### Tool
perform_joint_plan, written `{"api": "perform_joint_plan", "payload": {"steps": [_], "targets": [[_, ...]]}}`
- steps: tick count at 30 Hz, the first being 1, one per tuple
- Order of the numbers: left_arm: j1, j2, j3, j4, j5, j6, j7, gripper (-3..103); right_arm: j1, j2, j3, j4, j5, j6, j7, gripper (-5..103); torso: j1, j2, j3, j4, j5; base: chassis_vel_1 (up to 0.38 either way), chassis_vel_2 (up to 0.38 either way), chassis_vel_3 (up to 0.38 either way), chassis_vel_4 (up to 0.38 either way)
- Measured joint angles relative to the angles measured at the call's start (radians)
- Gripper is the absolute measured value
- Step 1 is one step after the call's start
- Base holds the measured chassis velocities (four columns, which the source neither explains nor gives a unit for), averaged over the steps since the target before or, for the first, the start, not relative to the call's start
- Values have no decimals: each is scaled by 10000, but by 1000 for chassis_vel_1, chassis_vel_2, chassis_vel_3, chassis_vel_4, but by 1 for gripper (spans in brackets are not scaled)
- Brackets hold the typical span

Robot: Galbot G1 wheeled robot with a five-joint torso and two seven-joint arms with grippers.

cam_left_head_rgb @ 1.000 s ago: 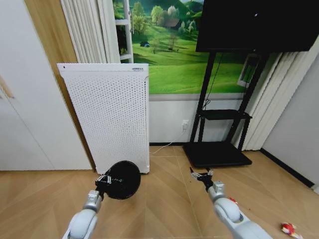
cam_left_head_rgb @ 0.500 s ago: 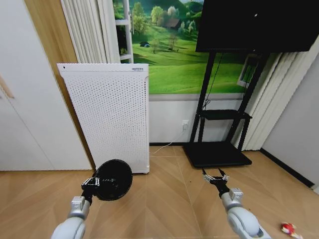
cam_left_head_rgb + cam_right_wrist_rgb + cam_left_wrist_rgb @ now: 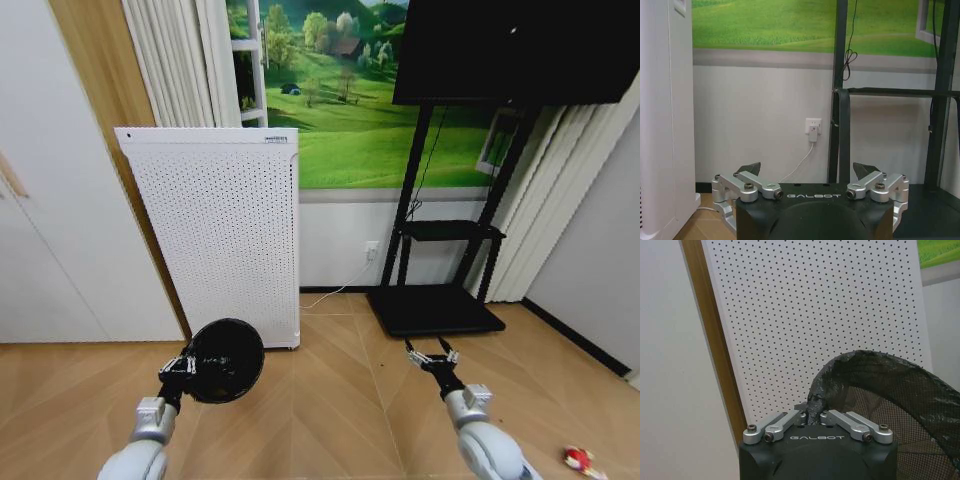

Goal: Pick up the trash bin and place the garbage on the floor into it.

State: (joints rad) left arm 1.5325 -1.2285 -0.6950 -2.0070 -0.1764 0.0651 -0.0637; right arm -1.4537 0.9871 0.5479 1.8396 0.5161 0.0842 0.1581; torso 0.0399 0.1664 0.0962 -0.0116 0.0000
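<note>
the left hand (image 3: 178, 368) is clamped on the rim of the trash bin (image 3: 225, 360), holding it lifted above the floor (image 3: 330, 410) with its mouth tipped toward the camera. the right hand (image 3: 431, 355) hangs wide and empty. a red-and-white scrap (image 3: 576, 459) lies right. behind stands the white perforated appliance (image 3: 225, 235).

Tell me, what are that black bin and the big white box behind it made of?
The trash bin, held by the left gripper, looks like black wire mesh lined with a crinkly plastic bag. The white box seems to be matte painted metal or plastic, punched with small holes.
</note>
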Motion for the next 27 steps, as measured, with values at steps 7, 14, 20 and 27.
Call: {"api": "perform_joint_plan", "payload": {"steps": [7,14,20,27], "targets": [[12,-10,12,8,17,-34,-2,7,82,-26,-77,-42,59,-107,23,100,0,0,0,1,0,-67,-61,66,75],[-84,-2,66,133,22,-34,-2,7,252,-85,-247,-263,114,-110,28,100,0,0,0,-2,1,-185,-190,185,192],[-214,7,126,324,29,-34,1,7,541,-149,-539,-606,169,-109,28,100,1,-1,0,1,4,-252,-245,250,256],[-331,8,205,543,55,-33,5,7,791,-151,-907,-949,133,-9,28,100,1,0,0,0,8,-319,-323,312,312]]}}
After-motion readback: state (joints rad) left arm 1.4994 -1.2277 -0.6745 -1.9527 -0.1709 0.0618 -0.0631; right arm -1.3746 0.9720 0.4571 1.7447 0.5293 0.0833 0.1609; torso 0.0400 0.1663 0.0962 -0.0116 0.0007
